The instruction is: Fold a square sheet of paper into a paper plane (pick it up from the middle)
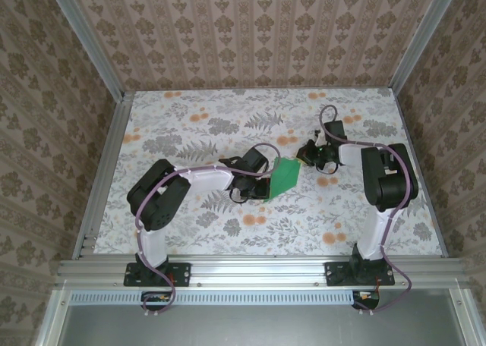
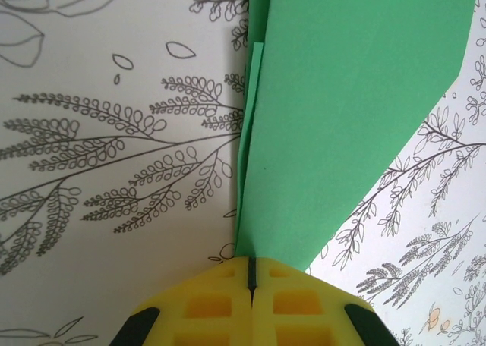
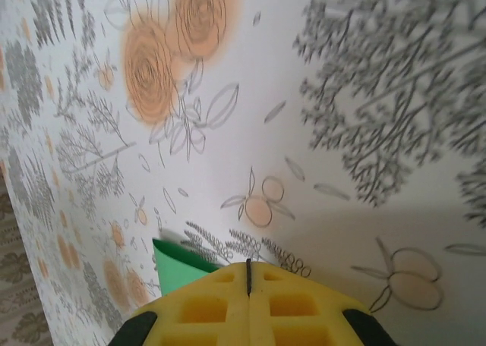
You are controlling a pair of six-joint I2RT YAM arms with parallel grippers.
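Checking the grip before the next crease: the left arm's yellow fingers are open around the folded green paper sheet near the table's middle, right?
Not open. The left wrist view shows the left arm's yellow fingers shut over the folded green paper sheet, which passes under their tips on both sides of the seam. It is indeed near the middle of the floral-print table.

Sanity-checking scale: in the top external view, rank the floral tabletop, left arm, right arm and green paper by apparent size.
Floral tabletop, largest.
Left arm and right arm: look about alike, so unranked.
Green paper, smallest.
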